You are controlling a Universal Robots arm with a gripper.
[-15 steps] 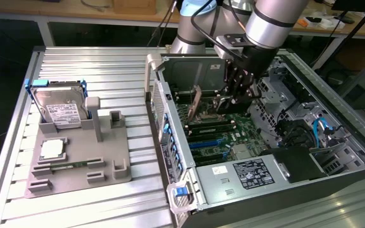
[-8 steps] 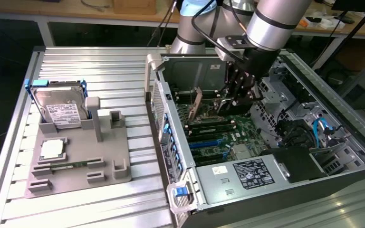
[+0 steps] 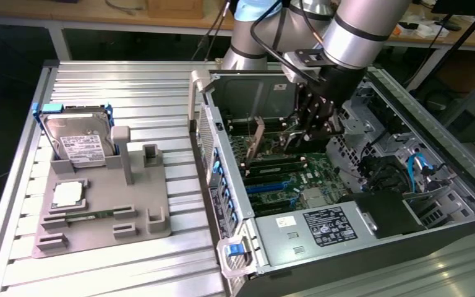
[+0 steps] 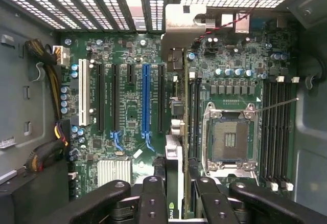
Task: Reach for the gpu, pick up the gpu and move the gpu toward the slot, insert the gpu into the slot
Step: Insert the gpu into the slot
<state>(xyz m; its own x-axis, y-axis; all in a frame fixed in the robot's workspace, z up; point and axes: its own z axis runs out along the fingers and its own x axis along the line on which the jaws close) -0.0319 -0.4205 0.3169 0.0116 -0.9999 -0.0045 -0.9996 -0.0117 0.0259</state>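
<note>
Gripper (image 4: 179,185) clamps the gpu (image 4: 173,162) edge-on above the green motherboard (image 4: 127,116). Card hangs between the blue slot (image 4: 146,98) and the processor socket (image 4: 228,141), parallel to the slot, not inserted.

The gpu (image 4: 174,168) carries a green badge (image 4: 172,211) with white letters that seem to begin "nV"; the rest is cut off. The black label (image 3: 330,226) on the power supply (image 3: 291,244), the white label (image 3: 82,148) on the hard drive (image 3: 71,127) and the motherboard (image 4: 133,116) lettering are too fine to read.
</note>
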